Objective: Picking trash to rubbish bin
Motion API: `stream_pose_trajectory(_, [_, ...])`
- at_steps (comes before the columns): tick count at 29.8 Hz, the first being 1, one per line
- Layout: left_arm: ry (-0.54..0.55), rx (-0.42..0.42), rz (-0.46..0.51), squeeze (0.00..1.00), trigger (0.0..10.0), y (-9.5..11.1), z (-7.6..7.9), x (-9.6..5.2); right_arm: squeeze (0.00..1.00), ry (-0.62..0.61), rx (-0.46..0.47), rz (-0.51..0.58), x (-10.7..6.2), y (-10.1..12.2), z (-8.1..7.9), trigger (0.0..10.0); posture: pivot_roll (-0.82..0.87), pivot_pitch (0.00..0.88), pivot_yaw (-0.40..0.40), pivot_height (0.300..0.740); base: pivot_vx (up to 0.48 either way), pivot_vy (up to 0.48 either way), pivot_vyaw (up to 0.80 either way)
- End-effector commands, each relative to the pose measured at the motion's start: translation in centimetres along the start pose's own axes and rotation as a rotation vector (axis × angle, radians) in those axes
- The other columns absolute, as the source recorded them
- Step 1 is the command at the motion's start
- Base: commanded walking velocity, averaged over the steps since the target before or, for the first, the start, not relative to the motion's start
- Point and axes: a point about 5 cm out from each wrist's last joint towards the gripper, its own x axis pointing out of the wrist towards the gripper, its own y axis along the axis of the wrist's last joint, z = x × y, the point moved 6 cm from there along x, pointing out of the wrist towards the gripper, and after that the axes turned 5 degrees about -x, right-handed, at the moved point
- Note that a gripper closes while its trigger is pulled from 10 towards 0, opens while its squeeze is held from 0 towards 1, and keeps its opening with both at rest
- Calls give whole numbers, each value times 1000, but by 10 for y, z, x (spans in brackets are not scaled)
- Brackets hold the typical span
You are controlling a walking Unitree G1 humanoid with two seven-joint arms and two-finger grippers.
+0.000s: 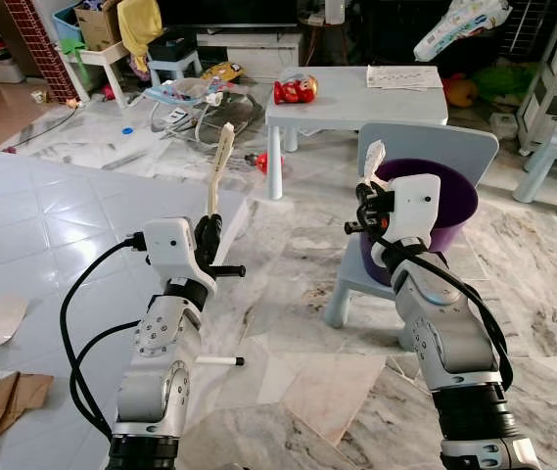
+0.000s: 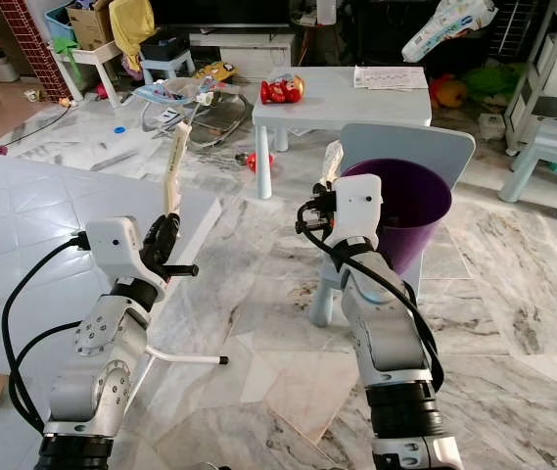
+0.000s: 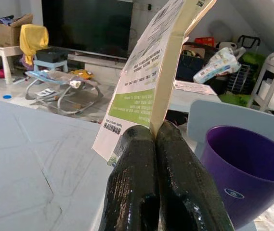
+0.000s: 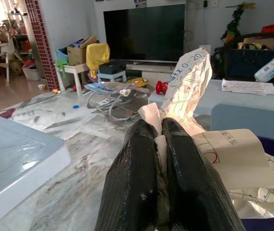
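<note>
Your left gripper [image 3: 151,139] is clamped on a flattened carton [image 1: 219,166], held upright over the far right corner of the white table [image 1: 53,225]. Your right gripper [image 4: 158,132] pinches crumpled paper [image 4: 189,91] at the left rim of the purple bin [image 1: 454,201], which sits on the seat of the pale blue chair [image 1: 435,142].

Purple bin [image 1: 459,201], centre right. Pale blue chair [image 1: 435,147] behind it. Cream carton [image 3: 163,72], green panel, black print. White crumpled paper [image 4: 189,91], blue lettering. Grey-veined marble floor [image 1: 542,284]. Black claw fingers [image 3: 141,192].
</note>
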Motion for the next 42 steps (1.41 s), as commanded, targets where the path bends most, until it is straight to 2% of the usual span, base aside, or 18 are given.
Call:
stream_pose_trajectory(1, [-11, 2, 10, 0, 2392, 5, 2, 0, 0, -6, -2, 14, 1, 5, 2, 10000, -25, 63, 70, 740, 0, -480, 0])
stream_pose_trajectory(20, [-18, 1, 5, 0, 2471, 4, 4, 0, 0, -10, -4, 15, 1, 6, 3, 10000, -25, 65, 70, 740, 0, -469, 0])
stream_pose_trajectory(29, [-17, -1, 7, 0, 3529, 5, 4, 0, 0, -17, -7, 14, 1, 6, 3, 10000, -27, 66, 71, 740, 0, -132, 0])
stream_pose_trajectory(31, [-13, -8, 9, 0, 4157, 5, 3, 0, 0, -19, -8, 14, 1, 6, 4, 10000, -27, 66, 71, 740, 0, 0, 0])
stream_pose_trajectory(35, [-14, -7, 12, 0, 4118, 5, 3, 0, 0, -21, -11, 11, 1, 5, 5, 10000, -26, 66, 70, 740, 0, 0, 0])
stream_pose_trajectory(36, [-16, -10, 16, 0, 3569, 6, 2, 0, 0, -22, -12, 9, 1, 5, 5, 10000, -26, 65, 70, 740, 0, 0, -788])
stream_pose_trajectory(39, [-20, -4, 21, 0, 3137, 7, 2, 0, 0, -24, -13, 8, 2, 5, 6, 10000, -25, 65, 70, 740, 0, 0, -788])
stream_pose_trajectory(41, [-26, 7, 29, 0, 1059, 9, 2, 0, 0, -26, -16, 10, 3, 5, 6, 10000, -25, 62, 72, 740, 0, 0, -788])
stream_pose_trajectory(42, [-26, 7, 29, 0, 1059, 9, 2, 0, 0, -26, -16, 10, 3, 5, 6, 10000, -25, 62, 72, 740, 0, 0, -788])
